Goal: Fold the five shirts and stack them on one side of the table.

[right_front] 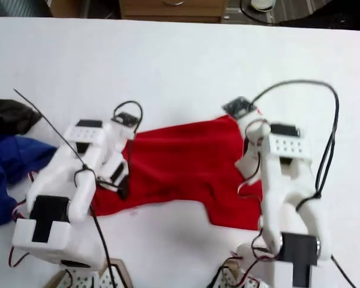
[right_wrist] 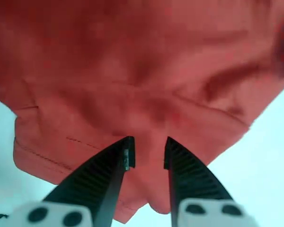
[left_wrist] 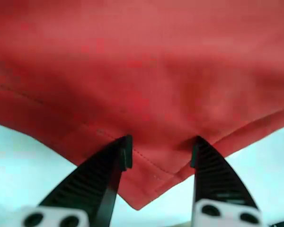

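A red shirt (right_front: 180, 165) lies spread across the middle of the table. In the high view my left gripper (right_front: 121, 182) is down at the shirt's left edge and my right gripper (right_front: 249, 157) at its right side. In the left wrist view, the left gripper (left_wrist: 161, 151) stands open, its black fingers (left_wrist: 114, 163) astride a hemmed corner of the red shirt (left_wrist: 146, 85). The right gripper (right_wrist: 149, 152) is open by a narrow gap, pressed onto wrinkled red shirt cloth (right_wrist: 146, 80) near a stitched edge.
A blue shirt (right_front: 5, 168) lies bunched at the table's left edge, with a black shirt (right_front: 12, 115) just behind it. Cables loop over both arms. White table (right_front: 180, 66) stretches behind the red shirt.
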